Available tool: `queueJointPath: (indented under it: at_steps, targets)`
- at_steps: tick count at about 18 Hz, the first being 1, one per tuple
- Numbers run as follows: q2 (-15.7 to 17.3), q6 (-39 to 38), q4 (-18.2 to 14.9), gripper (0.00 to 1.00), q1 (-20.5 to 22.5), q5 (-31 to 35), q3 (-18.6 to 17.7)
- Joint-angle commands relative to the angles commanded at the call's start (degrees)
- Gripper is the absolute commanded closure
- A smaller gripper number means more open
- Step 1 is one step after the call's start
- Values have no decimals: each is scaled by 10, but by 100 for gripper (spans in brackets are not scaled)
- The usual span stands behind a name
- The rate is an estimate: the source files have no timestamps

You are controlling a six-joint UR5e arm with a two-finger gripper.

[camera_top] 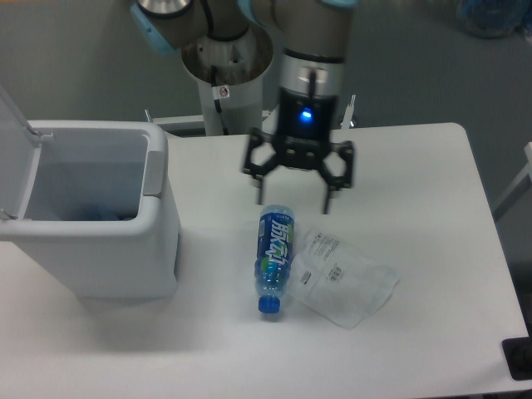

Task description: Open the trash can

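The white trash can [155,241] stands at the left of the table with its lid [15,158] swung up and back at the far left, so the inside is exposed. Something blue lies dimly at the bottom of the bin. My gripper [293,198] hangs open over the table to the right of the can, apart from it, fingers spread wide and pointing down with nothing between them. It hovers well above the top end of a lying bottle.
A blue-labelled plastic bottle [274,256] lies on the white table [432,208], cap toward the front. A crumpled clear plastic bag [345,277] lies to its right. The white robot pedestal [226,75] stands behind the table.
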Motion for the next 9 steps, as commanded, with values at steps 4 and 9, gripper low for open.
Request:
queueJointPath:
  at_steps: [4,9]
  targets:
    - [-39,95,1,0,14,43,-12]
    - [-100,132,3,0,18,153,3]
